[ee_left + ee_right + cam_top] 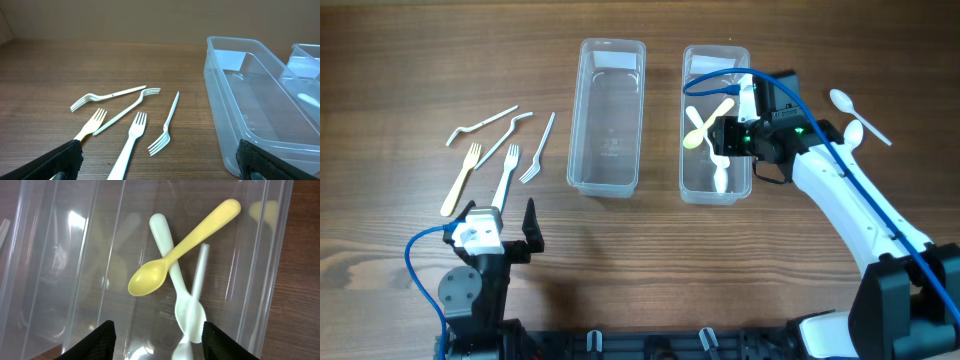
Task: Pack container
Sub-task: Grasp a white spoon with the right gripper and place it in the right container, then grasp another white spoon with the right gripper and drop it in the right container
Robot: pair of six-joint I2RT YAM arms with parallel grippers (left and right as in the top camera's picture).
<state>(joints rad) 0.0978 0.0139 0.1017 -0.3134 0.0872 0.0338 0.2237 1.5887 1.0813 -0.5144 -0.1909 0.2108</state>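
Plastic forks (506, 168), five in all, are lying loose on the wooden worktop (380, 60) at the far left, well apart from the containers. Two of them, the bent forks (480, 124), are curving along their length; whether any part is lifting off the wood cannot be told. The left end effector (160, 150) is hanging well above the worktop, just short of the forks, its fingers spread wide and holding nothing. Next, the left container (608, 115) is standing empty. Beside it, a little apart, the right container (716, 197) is carrying a yellow spoon (175, 255), which is lying crossed over one of two white spoons (162, 235). The right end effector (157, 340) is hovering over this container, fingers half open and empty. At the far right, two loose spoons (844, 99) are waiting on the worktop, one partly hidden by the arm.

Handling, as a judgement: the cutlery is looking very light, thin and smooth. It is probably stiff enough to lift by one end yet springy, so a hard pinch is risking a skate or a flick. Taking hold across the narrow handle near mid-length is looking safest, keeping off tines and bowls. Lying flat, each piece is leaving little room for a finger beneath it. The containers are looking thin-walled and light, so a nudge is likely to shift them.
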